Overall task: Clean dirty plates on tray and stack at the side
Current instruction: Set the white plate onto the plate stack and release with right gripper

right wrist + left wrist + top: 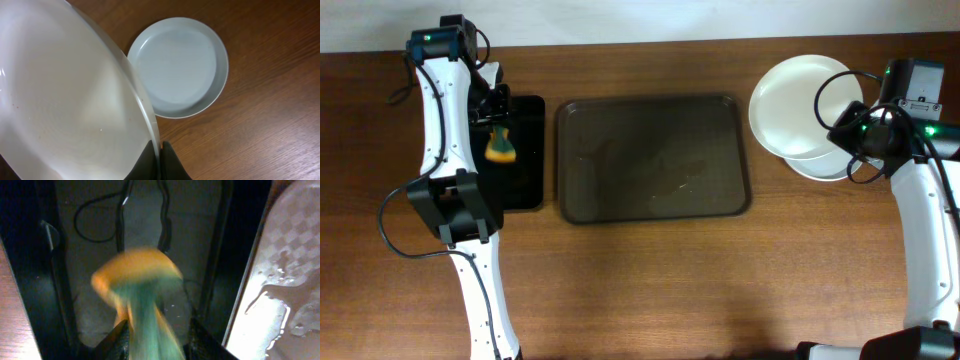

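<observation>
- Upper right of the overhead view is where the work sits: the right gripper (160, 159) has its fingers pressed narrow on the rim of a white plate (795, 95), which it holds above the table (650, 290).
- From those fingers, the pale blue-grey plate (177, 67) lies flat on the wood, up and to the right in the wrist view. In the overhead view only a crescent of a lower plate peeks out at the held plate's lower right edge.
- Both plates are round, so no long axis matters. The held one looks tilted and off-centre over the lower one, so stacking likely calls for a shift toward it and levelling.
- I cannot make out a third plate.
- At frame centre, the tray (655, 215) carries no plates, only wet streaks, and lies right beside the stack.
- At upper left, the left gripper (155, 342) releases a sponge (137, 280) over the black tray (525, 170), so the right arm is far nearer.
- Bare wood surrounds the stack below and to the left; the table's far edge runs near the held plate's top.
</observation>
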Motion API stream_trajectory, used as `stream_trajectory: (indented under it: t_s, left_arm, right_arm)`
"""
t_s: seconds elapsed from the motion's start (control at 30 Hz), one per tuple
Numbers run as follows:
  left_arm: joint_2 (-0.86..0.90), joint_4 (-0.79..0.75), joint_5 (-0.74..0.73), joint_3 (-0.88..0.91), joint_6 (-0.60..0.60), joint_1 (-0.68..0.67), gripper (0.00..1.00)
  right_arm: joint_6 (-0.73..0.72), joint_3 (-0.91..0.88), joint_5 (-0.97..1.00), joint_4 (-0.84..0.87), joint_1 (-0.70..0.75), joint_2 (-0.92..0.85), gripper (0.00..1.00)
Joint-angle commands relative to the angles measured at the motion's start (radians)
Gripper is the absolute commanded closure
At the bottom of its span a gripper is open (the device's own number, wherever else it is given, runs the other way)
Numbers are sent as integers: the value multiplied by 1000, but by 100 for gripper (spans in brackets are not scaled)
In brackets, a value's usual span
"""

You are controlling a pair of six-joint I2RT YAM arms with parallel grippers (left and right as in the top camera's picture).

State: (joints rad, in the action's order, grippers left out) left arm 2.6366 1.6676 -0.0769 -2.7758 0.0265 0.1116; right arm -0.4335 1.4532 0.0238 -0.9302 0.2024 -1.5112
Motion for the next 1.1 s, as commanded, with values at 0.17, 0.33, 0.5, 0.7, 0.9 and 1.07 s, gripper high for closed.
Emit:
stream_trajectory:
  t_s: [0.17, 0.33, 0.5, 0.7, 0.9, 1.07]
  left_arm:
    - [-49, 2, 21, 39, -8, 3, 1]
    - [-51, 21, 9, 39, -35, 2, 1]
    - [-51, 19, 2, 39, -34, -2, 1]
    - [-51, -2, 2, 39, -34, -5, 1]
    - [-51, -2, 2, 39, -34, -6, 1]
    - [-51, -2, 2, 39, -35, -7, 1]
  right_arm:
    - [10, -4, -48, 27, 10, -34, 96]
    - [7, -4, -111, 69, 75, -40, 96]
    - [7, -4, -100, 97, 171, -97, 96]
    - [7, -4, -88, 136, 217, -256, 96]
    - [7, -4, -84, 200, 218, -404, 96]
    - [7, -4, -62, 238, 218, -463, 96]
